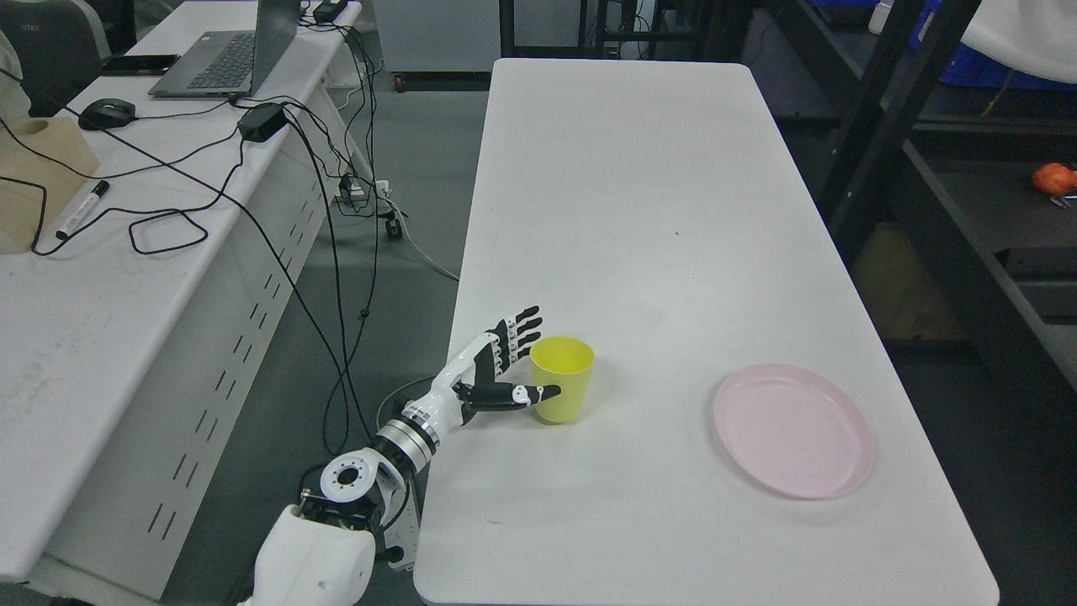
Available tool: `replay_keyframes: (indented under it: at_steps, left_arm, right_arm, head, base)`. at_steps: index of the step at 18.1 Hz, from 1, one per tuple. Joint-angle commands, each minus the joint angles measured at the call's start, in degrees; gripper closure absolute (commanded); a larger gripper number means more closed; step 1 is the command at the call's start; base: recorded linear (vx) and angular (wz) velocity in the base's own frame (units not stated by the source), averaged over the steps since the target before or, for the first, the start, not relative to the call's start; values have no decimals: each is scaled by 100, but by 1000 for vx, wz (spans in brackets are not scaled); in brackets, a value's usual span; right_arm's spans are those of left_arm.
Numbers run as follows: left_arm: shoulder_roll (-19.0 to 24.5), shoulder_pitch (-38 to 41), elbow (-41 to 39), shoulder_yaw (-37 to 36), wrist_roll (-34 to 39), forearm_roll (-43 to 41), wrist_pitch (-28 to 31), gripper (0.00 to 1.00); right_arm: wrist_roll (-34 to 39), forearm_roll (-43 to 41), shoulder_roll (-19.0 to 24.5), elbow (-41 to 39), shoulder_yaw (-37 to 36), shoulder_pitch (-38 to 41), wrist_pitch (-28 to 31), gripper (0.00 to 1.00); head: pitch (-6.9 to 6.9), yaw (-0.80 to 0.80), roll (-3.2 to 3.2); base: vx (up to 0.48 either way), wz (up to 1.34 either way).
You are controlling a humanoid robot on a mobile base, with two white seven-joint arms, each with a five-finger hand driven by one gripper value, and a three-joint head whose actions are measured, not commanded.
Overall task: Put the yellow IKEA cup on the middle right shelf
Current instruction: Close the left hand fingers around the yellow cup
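Yellow plastic, thin-walled and upright: yellow IKEA cup (562,379) near the front-left edge of the white table (656,210), mouth up, apparently empty. Probably light and stiff enough for a firm squeeze, though smooth and slightly tapered toward the base, so liable to slip downward or tip if nudged low. Best taken around the mid-wall, thumb on one side and fingers on the other, clear of the rim.

Just left of the cup, left hand (496,370) reaching in from the lower left corner, unclenched and gripping nothing. Thumb stretched across the cup's near face, touching or nearly so; four fingers (517,331) extended straight beside the far-left rim, not yet wrapped. Cup thus partly bracketed between thumb and fingers, grasp not closed. Right arm nowhere in sight.

Further right on the same table, well apart from the cup: pale pink plate (793,429), bare. Beyond, at the far right, dark shelving unit (942,210) with an orange-red object (1053,178) on one level; which tier counts as middle right, impossible to say from this angle.
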Motion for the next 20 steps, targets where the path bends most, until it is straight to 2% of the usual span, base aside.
replay_keyframes:
  at_steps: [1, 9, 17, 19, 20]
  left_arm:
    - [100, -151, 213, -174, -2, -65, 252, 7]
    - [100, -134, -49, -359, -72, -39, 225, 7]
    - [100, -143, -32, -1010, -28, -21, 234, 6]
    - [100, -143, 3, -1019, -28, -21, 234, 8]
    - [100, -143, 12, -1001, -28, -21, 234, 13]
  right_arm:
    - [-4, -141, -100, 0, 97, 79, -1, 1]
    - [-4, -141, -100, 0, 97, 79, -1, 1]
    - [-4, -141, -100, 0, 97, 79, -1, 1]
    - [-4, -141, -100, 0, 97, 79, -1, 1]
    - [-4, -141, -100, 0, 97, 79, -1, 1]
  head:
    - [0, 0, 0]
    - [0, 0, 0]
    - [0, 0, 0]
    - [0, 0, 0]
    - [0, 0, 0]
  base:
    - [0, 0]
    - [0, 0]
    - [0, 0]
    - [-8, -35]
    - [-12, -74]
